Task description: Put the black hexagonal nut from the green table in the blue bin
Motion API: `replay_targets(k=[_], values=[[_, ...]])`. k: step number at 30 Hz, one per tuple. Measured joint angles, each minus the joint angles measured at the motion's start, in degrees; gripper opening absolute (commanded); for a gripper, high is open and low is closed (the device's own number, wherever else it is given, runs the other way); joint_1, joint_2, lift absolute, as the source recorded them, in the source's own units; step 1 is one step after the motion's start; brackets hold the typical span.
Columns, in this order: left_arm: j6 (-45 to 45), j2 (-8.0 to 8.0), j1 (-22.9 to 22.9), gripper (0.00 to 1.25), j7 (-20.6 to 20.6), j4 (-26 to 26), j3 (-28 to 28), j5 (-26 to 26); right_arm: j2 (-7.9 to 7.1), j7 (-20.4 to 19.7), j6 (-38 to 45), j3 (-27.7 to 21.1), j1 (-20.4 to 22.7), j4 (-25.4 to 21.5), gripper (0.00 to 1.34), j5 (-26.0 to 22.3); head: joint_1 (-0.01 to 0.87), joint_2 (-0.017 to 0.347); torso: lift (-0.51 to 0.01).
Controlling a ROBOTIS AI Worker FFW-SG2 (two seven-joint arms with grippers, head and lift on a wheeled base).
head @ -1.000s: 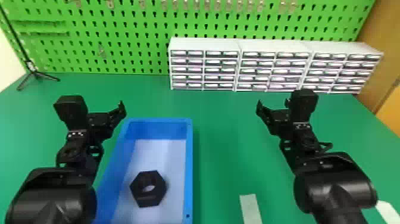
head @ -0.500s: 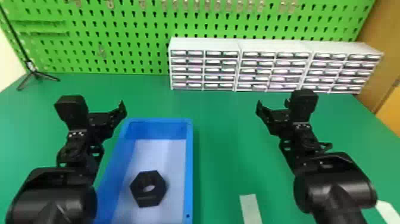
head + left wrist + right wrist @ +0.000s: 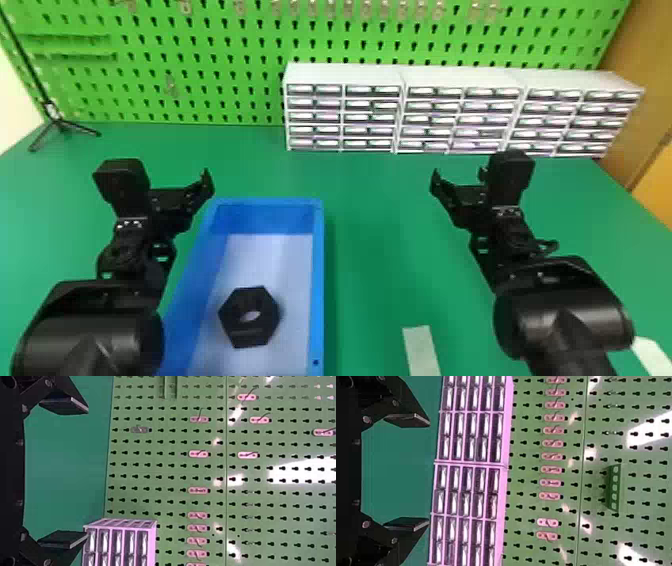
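Black hexagonal nut (image 3: 248,327) inside the blue bin (image 3: 318,280); both hands empty

Item: I find the nut lying flat on the bin's pale floor, its hole facing up, between the two long walls. It is well apart from the bin's far wall and out of contact with either hand.

Bin: it sits on the green counter (image 3: 380,240), left of the middle, its long walls running from the near side toward the far edge.

Left hand: I have my left hand (image 3: 175,200) above the counter, by the bin's far left corner. In its wrist view the two fingers of that hand (image 3: 86,473) stand wide apart, with nothing held between them.

Right hand: I have my right hand (image 3: 458,177) above the counter's right part, well apart from the bin and on the near side of the drawer units (image 3: 462,117). Its wrist view shows the fingers of that hand (image 3: 428,473) likewise spread wide, gripping nothing.

Surroundings: three white drawer units stand side by side along the counter's far edge, before a green pegboard (image 3: 220,55). A black tripod stand (image 3: 60,125) is at the far left corner. A pale strip (image 3: 422,350) lies on the counter, to the right of the bin.
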Motion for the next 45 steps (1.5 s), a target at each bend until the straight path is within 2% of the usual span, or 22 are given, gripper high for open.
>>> replay_targets(k=[45], values=[[0.61,0.0,0.09,1.08,0.0,-0.26,-0.06,0.03,0.14,-0.03,0.17,-0.2,0.18,0.0,0.94,-0.16,0.683,0.028,-0.096]])
